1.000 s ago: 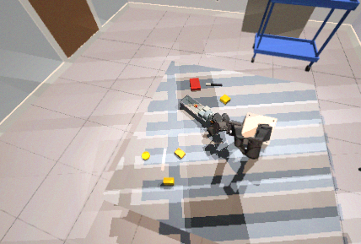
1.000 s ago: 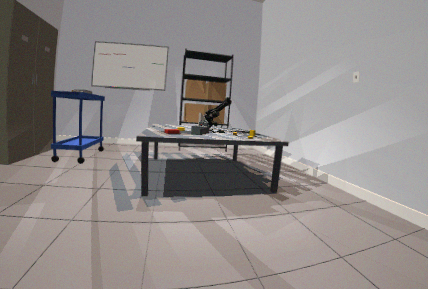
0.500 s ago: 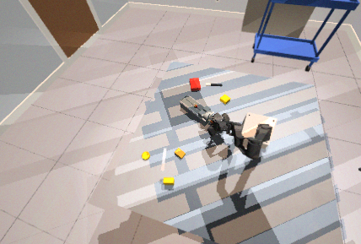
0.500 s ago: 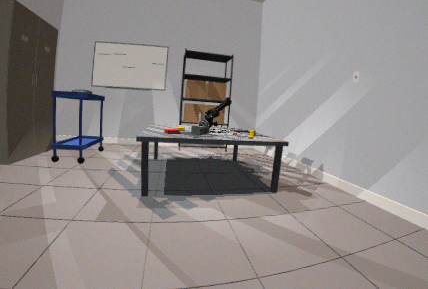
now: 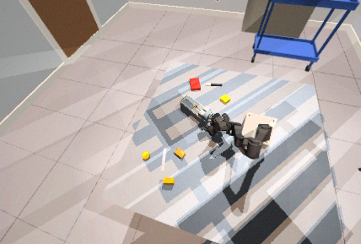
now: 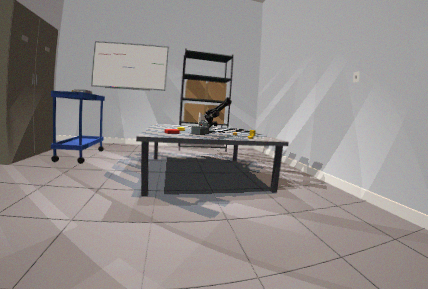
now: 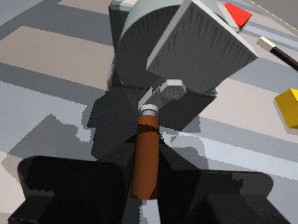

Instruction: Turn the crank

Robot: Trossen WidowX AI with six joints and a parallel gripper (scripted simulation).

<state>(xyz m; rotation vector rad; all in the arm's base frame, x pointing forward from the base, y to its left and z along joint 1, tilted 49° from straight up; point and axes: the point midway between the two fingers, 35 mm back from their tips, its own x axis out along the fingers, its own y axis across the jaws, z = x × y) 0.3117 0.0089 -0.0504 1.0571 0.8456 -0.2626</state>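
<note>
The gripper (image 7: pixel 145 187) is pinching the brown crank handle (image 7: pixel 146 155) between its two dark fingers. The handle sticks out from a small grey arm on the end of the grey machine (image 5: pixel 195 108), which lies on the striped table (image 5: pixel 278 175). The robot arm (image 5: pixel 249 138) bends low to reach it. A red block (image 5: pixel 195 84), a black pen (image 5: pixel 214 84) and a yellow block (image 5: pixel 225 98) lie near the machine. A blue cart (image 5: pixel 263 27) stands well apart, by the wall.
</note>
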